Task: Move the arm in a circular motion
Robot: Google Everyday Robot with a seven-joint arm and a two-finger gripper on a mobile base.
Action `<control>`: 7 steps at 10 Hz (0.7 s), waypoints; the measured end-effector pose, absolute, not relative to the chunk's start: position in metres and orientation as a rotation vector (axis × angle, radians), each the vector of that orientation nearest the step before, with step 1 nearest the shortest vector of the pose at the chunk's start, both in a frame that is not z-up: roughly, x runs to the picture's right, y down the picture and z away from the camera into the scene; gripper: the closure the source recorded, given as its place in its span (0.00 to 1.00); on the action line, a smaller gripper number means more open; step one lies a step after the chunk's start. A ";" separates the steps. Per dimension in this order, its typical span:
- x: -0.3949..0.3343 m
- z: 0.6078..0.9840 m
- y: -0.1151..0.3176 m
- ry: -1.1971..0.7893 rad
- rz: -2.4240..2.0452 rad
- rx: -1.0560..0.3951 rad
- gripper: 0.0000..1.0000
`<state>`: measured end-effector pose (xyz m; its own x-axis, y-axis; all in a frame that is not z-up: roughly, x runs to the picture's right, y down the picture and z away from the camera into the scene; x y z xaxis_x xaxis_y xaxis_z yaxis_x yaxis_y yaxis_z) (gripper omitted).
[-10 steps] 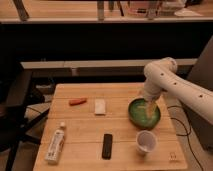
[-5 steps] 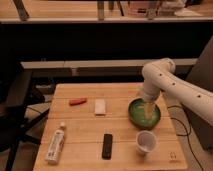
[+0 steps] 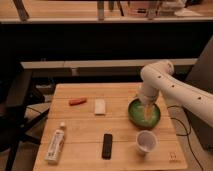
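The white arm comes in from the right edge and bends down over the right side of the wooden table. Small dark dots mark its thick rounded segments. Its slender pale tip, the gripper, points down at a green bowl. Whether the tip touches the bowl's inside I cannot tell.
On the table lie an orange-red object, a white block, a white tube and a black remote. A white cup stands just in front of the bowl. A dark chair is at the left.
The arm's elbow has shifted slightly; the tip stays at the green bowl. Nothing on the table has moved.
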<state>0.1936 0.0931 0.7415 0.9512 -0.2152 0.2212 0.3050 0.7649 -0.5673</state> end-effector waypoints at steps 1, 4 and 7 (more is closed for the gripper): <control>0.190 0.741 0.095 -0.150 -0.298 -0.640 0.20; 0.180 0.741 0.095 -0.156 -0.329 -0.637 0.20; 0.172 0.741 0.098 -0.167 -0.358 -0.636 0.20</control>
<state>0.1722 0.0979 0.7410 0.9255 -0.2750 0.2604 0.3762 0.7458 -0.5498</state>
